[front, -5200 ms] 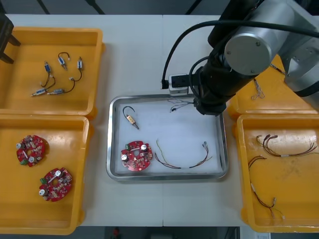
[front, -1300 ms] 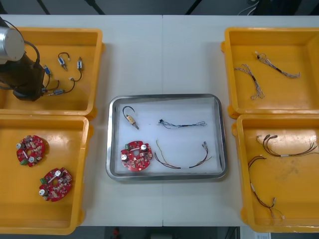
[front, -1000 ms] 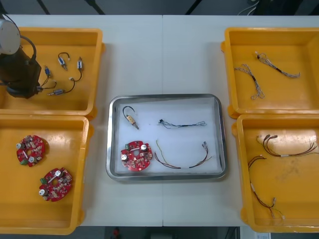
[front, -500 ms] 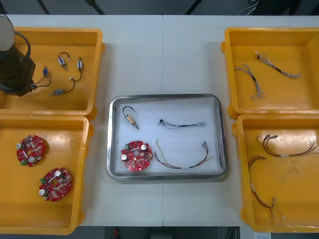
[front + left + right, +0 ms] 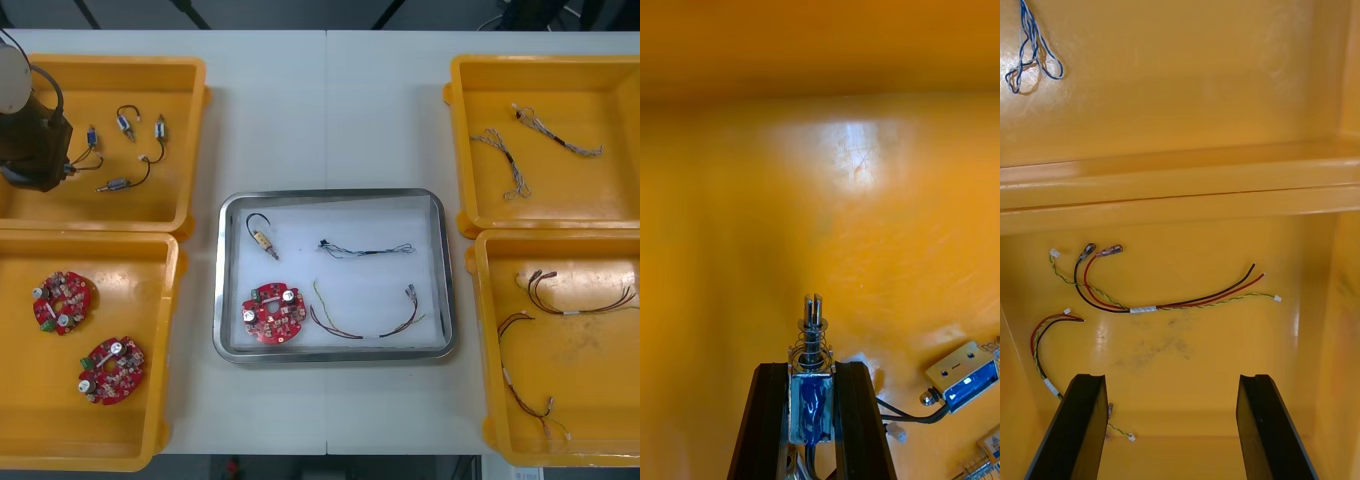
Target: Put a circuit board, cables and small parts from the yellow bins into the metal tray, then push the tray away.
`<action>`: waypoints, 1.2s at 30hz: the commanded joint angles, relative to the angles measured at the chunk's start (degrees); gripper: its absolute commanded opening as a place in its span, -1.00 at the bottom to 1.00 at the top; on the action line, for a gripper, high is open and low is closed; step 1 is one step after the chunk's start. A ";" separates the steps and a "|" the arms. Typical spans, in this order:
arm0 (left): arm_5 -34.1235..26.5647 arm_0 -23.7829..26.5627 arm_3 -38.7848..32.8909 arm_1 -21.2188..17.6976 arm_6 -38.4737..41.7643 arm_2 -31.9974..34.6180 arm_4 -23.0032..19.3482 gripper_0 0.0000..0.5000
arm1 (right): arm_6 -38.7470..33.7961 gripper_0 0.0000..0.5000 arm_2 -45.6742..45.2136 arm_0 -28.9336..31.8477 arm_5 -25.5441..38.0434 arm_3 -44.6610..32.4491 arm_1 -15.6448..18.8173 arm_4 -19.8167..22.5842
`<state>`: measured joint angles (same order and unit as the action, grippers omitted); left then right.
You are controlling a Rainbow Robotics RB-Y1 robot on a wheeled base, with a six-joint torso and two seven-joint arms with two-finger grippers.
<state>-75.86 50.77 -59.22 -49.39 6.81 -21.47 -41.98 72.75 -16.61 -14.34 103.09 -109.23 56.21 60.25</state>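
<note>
The left gripper (image 5: 811, 369) pinches a small metal part (image 5: 812, 336) by a yellow bin's (image 5: 120, 68) left edge. The right gripper (image 5: 1171, 379) is spread apart.

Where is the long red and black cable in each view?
Front view: long red and black cable, right near bin's far half.
Right wrist view: ahead of the open right end effector.
Left wrist view: left end effector in a left bin.
Landmark: wall between the right bins.
</note>
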 commanded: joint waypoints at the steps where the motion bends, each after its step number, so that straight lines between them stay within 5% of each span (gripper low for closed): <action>1: 1.68 -1.64 -1.07 -0.27 -2.68 -0.41 1.46 -1.00 | -0.59 1.00 -1.67 0.37 -0.44 -0.28 2.68 0.22; 19: 5.46 -3.14 -1.07 1.66 -1.18 -4.37 0.58 -1.00 | -0.59 1.00 -1.67 0.37 -0.44 -0.28 2.68 0.22; 23: 5.46 -3.14 -1.07 1.66 -1.18 -4.37 0.67 -0.86 | -0.59 1.00 -1.67 0.37 -0.44 -0.28 2.68 0.22; 25: 5.63 -3.14 -1.07 1.75 -1.09 -4.37 0.67 -0.68 | -0.59 1.00 -1.67 0.37 -0.44 -0.28 2.68 0.22; 28: 5.90 -3.14 -1.07 1.66 -1.18 -4.37 0.76 -0.13 | -0.59 1.00 -1.67 0.37 -0.44 -0.28 2.68 0.22; 30: 6.16 -3.14 -1.07 1.66 -1.09 -4.37 0.93 0.41 | -0.59 1.00 -1.67 0.37 -0.44 -0.28 2.68 0.22; 34: 6.34 -3.14 -1.07 1.66 -1.36 -3.75 1.28 0.93 | -0.59 1.00 -1.67 0.37 -0.44 -0.28 2.68 0.22; 36: 6.34 -2.96 -1.07 1.66 -1.36 -3.31 1.37 1.00 | -0.59 1.00 -1.67 0.37 -0.44 -0.28 2.68 0.22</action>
<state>-70.05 48.00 -59.31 -48.65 6.80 -25.60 -41.29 72.75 -16.61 -14.33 103.06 -109.19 56.23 60.25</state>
